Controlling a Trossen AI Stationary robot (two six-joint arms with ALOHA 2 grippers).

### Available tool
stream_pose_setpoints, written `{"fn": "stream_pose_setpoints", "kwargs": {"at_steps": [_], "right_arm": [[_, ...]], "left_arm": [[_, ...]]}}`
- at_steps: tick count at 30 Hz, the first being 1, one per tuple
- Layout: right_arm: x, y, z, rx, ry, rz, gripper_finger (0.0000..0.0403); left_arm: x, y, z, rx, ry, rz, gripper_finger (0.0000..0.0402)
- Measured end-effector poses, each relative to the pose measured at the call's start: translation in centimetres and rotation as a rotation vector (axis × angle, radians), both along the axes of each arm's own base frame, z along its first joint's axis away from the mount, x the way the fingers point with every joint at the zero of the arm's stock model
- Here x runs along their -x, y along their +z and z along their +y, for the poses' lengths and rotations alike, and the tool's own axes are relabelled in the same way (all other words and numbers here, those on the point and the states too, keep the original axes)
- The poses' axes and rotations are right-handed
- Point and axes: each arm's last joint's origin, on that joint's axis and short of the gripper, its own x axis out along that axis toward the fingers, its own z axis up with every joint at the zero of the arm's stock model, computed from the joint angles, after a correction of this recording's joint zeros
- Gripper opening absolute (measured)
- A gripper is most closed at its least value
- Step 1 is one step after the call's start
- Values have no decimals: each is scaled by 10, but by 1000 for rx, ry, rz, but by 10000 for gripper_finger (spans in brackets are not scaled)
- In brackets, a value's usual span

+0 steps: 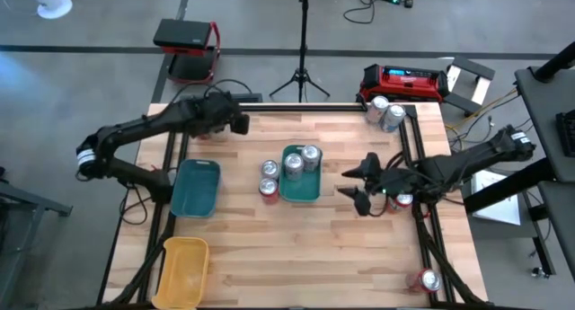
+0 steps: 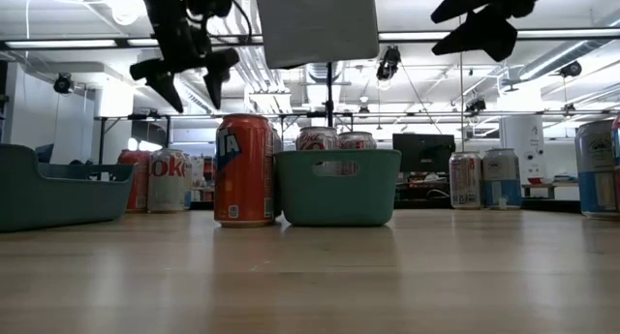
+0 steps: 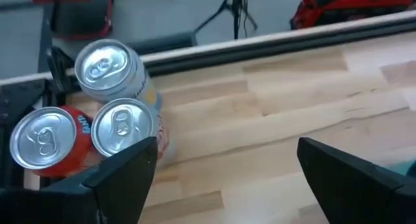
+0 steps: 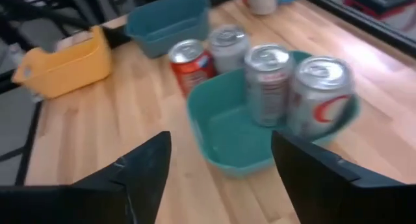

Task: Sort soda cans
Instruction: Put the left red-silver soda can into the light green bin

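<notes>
Hovering above the right half of the bench (image 1: 305,247), the right hand (image 1: 352,182) had its two fingers spread wide and held nothing; its wrist view looked between them at the middle teal tray (image 4: 221,136). That arm reached in from the right edge, stretched nearly level toward the centre. The left hand (image 3: 221,178) hung over the far left corner, likewise gaping and empty, its arm bent back from the left side and folded along the far edge.

The middle teal tray (image 1: 300,186) held two silver soda cans (image 1: 303,161) standing upright at its far end, the near part bare. Just left of it, outside the tray, stood a silver can (image 1: 269,169) and a red can (image 1: 268,189), close together. In the left wrist view three more cans (image 3: 104,130) clustered at the far left corner beside the dark frame rail, two silver and one red-orange, touching or almost so. Two silver cans (image 1: 384,112) stood at the far right corner, one can (image 1: 403,200) lay partly hidden under the right arm, and another (image 1: 429,280) sat at the near right edge.

A second teal tray (image 1: 196,188) lay on the left, and a yellow tray (image 1: 182,270) at the near left corner.
</notes>
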Motion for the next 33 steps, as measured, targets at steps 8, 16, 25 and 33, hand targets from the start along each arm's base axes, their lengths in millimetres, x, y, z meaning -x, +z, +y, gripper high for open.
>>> {"fn": "stream_pose_setpoints", "kwargs": {"at_steps": [8,16,25,33], "right_arm": [[-12,-21,6,79,43,60,276],[-30,-41,12,102,49,108,263],[-40,-53,15,107,47,123,276],[-43,-52,16,89,25,95,273]], "left_arm": [[11,-20,57,148,37,99,355],[12,-18,76,226,4,243,355],[23,-30,70,274,19,314,355],[23,-53,73,245,-26,312,355]]}}
